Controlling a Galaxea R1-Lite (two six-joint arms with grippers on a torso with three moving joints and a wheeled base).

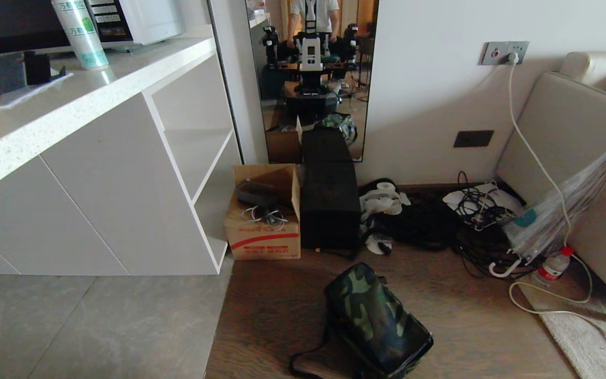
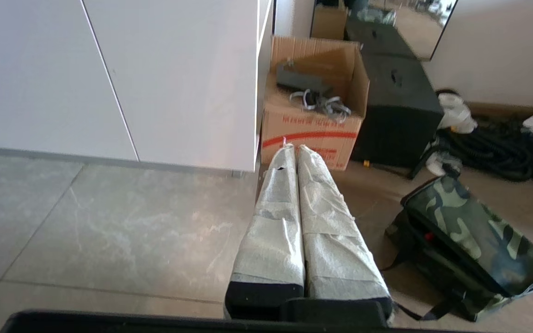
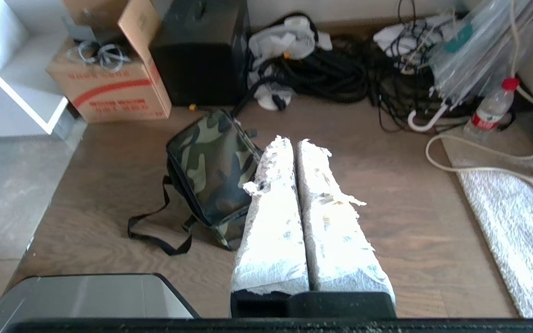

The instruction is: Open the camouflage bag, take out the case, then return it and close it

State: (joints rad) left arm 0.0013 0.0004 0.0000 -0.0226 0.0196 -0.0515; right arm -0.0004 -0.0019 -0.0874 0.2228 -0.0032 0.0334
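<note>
The camouflage bag (image 1: pixel 376 321) lies zipped on the wooden floor, black strap (image 3: pixel 155 231) trailing; left gripper (image 2: pixel 293 149) and right gripper (image 3: pixel 293 142) pressed together, empty

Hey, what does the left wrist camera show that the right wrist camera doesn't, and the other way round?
Only the left wrist view shows the left gripper, its fingers pressed together, hanging over grey floor tiles beside the white cabinet front.

Only the right wrist view shows the right gripper, also shut, plus the clear umbrella, the water bottle and the pale rug.

Both show the camouflage bag lying closed on the wood floor, the cardboard box with the red stripe, the tall black box and the black cable pile.
</note>
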